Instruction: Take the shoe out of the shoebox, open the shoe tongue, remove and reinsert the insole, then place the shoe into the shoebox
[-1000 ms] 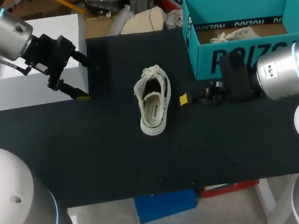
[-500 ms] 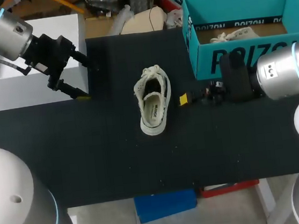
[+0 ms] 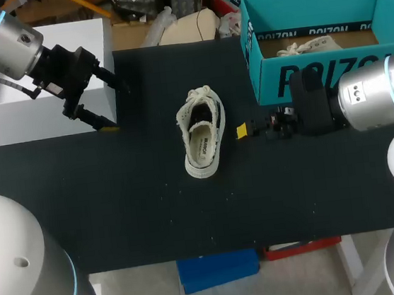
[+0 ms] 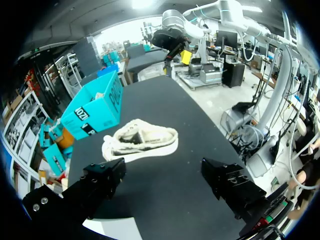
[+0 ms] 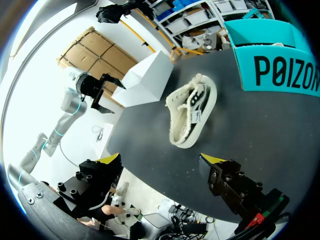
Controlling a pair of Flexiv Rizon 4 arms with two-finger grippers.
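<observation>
A: Left gripper (image 3: 116, 108)?
B: At the table's (image 3: 154, 209) far-left edge, fingers spread wide, empty. Looks like it's kept clear of the work.
A: Shoe (image 3: 203, 139)?
B: Out of the box, sole down mid-table, between the arms so either can reach it.
A: Right gripper (image 5: 160, 161)?
B: Just right of the shoe, wide open, nothing held. Probably lined up for the tongue. Shoebox (image 3: 317, 73) is far right, open.

3 views: 1 overhead, 2 wrist.
Head camera looks down on the table (image 3: 117, 199) from above; each wrist camera looks low across it from opposite ends; all 3 share the shoe (image 3: 203, 141).
</observation>
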